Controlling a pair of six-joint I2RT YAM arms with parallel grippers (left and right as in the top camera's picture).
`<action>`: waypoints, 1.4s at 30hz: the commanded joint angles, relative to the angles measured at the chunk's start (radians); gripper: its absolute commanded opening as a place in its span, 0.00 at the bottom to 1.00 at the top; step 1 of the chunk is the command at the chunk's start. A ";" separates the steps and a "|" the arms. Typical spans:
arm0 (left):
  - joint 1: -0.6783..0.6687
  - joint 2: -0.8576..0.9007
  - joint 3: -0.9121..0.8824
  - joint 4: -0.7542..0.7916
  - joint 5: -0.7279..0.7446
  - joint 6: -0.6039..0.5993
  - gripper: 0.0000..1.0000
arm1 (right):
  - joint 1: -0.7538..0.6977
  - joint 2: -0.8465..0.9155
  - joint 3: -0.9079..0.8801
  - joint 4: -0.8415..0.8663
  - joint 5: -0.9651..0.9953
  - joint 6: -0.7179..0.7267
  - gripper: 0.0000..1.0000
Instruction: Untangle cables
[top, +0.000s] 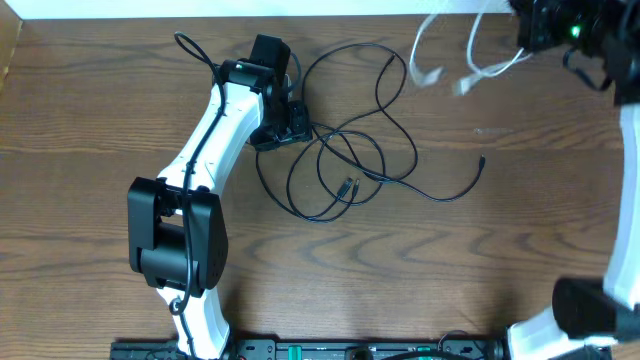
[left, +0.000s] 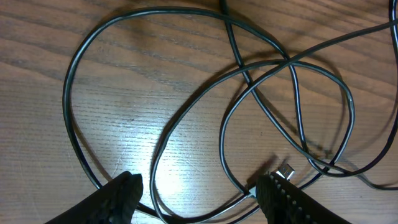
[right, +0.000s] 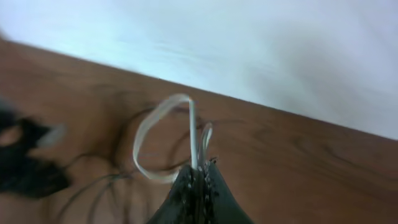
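Right gripper (right: 199, 173) pinched tight on thin white flexible cord (right: 192, 134), raised at 1 o'clock in overhead view. Left gripper (left: 196, 186), part-open w/ nothing gripped, hovers over thin black looped cables (left: 165, 132); tangle spreads twd its 3 o'clock, left arm nearer.

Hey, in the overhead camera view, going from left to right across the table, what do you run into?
left arm → left tool, open → black cables in a tangle → white cable → right tool, shut on the white cable.
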 joint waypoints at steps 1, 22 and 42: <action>-0.001 -0.026 -0.002 -0.002 0.000 0.009 0.64 | -0.085 0.116 -0.006 0.089 0.046 0.022 0.01; -0.001 -0.026 -0.003 -0.004 0.000 0.009 0.64 | -0.441 0.627 -0.006 0.829 0.255 0.224 0.01; 0.000 -0.026 -0.002 0.024 0.000 0.010 0.64 | -0.519 0.649 -0.006 0.731 -0.147 0.408 0.99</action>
